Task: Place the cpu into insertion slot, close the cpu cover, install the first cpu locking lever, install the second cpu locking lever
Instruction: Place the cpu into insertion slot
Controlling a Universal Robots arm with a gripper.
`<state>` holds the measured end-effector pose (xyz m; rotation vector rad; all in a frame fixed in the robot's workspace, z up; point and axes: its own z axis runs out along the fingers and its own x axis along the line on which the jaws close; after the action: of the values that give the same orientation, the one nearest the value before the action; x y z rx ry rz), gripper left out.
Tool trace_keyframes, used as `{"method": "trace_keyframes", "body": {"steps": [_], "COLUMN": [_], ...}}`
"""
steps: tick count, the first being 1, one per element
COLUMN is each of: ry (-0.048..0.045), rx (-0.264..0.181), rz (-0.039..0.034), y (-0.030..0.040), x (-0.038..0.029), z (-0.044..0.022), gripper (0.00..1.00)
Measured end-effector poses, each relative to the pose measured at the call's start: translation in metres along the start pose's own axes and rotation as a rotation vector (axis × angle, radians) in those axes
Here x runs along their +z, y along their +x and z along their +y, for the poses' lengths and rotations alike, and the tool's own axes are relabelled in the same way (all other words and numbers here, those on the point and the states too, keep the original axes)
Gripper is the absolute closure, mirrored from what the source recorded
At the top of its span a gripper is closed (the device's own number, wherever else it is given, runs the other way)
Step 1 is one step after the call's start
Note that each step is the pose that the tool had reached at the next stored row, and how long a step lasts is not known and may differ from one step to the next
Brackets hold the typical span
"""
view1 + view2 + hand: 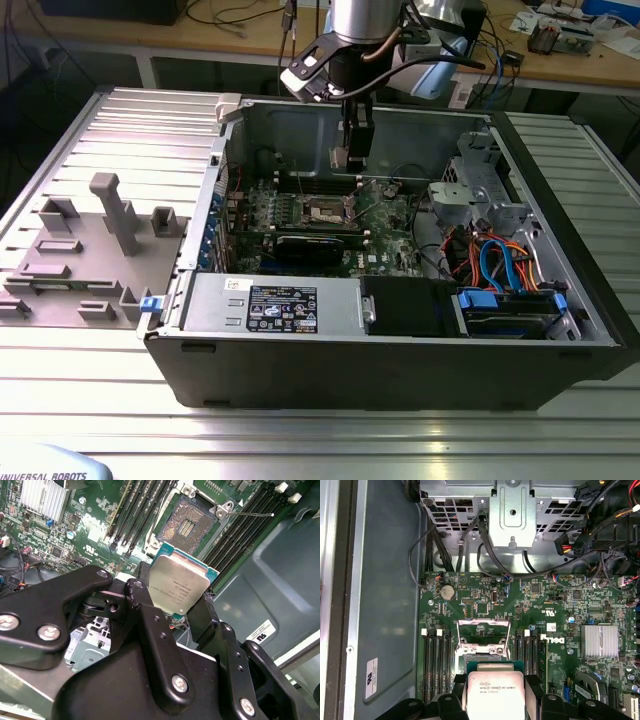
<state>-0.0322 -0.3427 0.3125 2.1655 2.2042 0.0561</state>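
Clamping cpu [179, 580] in pincer [175, 594]. Hanging with bare slot [187, 526] below pincer, no contact. Cover [483, 629] flipped open past slot.

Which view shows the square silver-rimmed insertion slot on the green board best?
The second wrist view: the square silver-rimmed insertion slot lies open, its dark contact field unobstructed. In the first wrist view the held silver-grey square cpu covers part of it. The exterior view shows it far off, without detail.

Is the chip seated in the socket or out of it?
Out. The chip is clamped in the claw, clear of the socket, whose pin bed lies bare.
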Motion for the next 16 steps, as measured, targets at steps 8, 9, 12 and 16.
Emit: {"method": "trace_keyframes", "body": {"steps": [8,9,12,16], "ry": [-0.0011,-0.004,-0.0179,-0.0284], "rx": [-0.001,-0.002,-0.002,-0.001], "rz": [0.0,0.0,-0.0004,-0.0006], "y": [0.0026,0.0031,0.0035,0.0062], "x": [0.0129,0.015,0.0183,0.0274], "z": [-0.0037,-0.0061,-0.0121,-0.0161], "gripper": [0.46,0.46,0.46,0.46]}}
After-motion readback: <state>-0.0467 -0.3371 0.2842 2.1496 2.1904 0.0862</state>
